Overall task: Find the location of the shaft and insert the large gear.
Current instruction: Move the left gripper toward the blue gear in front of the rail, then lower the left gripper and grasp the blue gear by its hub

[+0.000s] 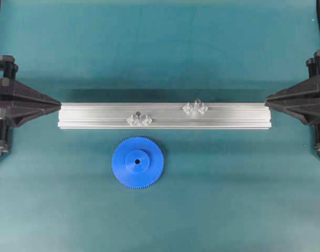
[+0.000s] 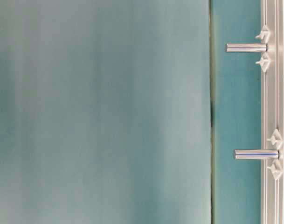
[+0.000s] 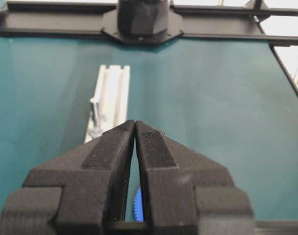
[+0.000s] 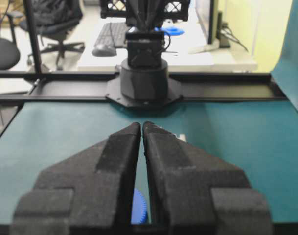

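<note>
Nearest the front edge of the teal mat (image 1: 228, 210), the large gear (image 1: 138, 162) is lying flat with its raised hub and small centre hole facing straight up, so its axis is already pointing vertically, parallel to the pins. It is sitting just in front of the aluminium rail (image 1: 165, 116), apart from it and untouched. It is looking like a light, stiff plastic disc; the fine teeth should be giving some bite, so pinching across the rim, or across the hub, seems the likeliest hold, with the smooth face probably slippery. Behind it, the rail is running left to right across the overhead view, its long axis crosswise. The shaft (image 1: 139, 113) closest to the gear is standing upright on the rail between two clear diamond pieces, and a second pin (image 1: 197, 101) is standing further along toward that view's right. Beyond the rail's ends, the left gripper (image 1: 59, 105) and the right gripper (image 1: 267, 98) are waiting at either tip of the rail, each with its fingers pressed together and holding nothing.
</note>
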